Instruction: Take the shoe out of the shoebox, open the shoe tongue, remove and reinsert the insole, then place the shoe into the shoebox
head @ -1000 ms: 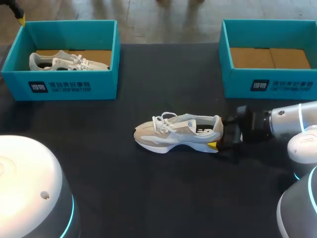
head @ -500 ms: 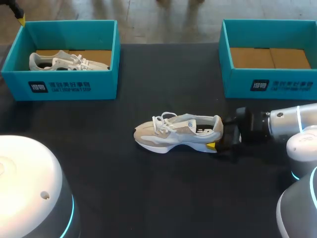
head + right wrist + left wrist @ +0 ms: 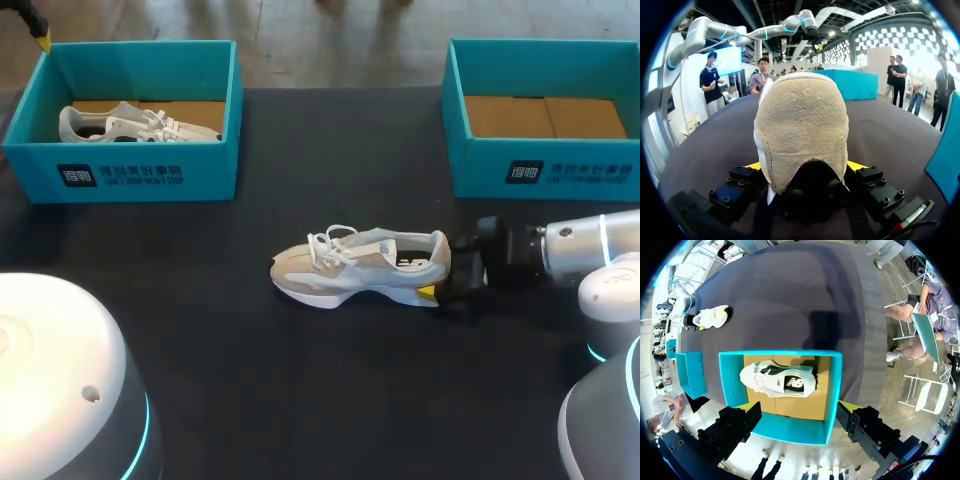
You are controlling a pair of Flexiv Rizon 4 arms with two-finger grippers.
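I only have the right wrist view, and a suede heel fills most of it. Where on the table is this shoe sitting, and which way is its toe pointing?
Observer: The shoe stands on its sole near the middle of the table, with its toe towards the robot's left.
Operator: I can see a teal edge beside me. Is that box free?
Observer: Yes, the right shoebox shows only its bare cardboard floor.
Operator: And where is the left arm?
Observer: The left gripper hangs open above the left shoebox, over a second shoe lying inside it.
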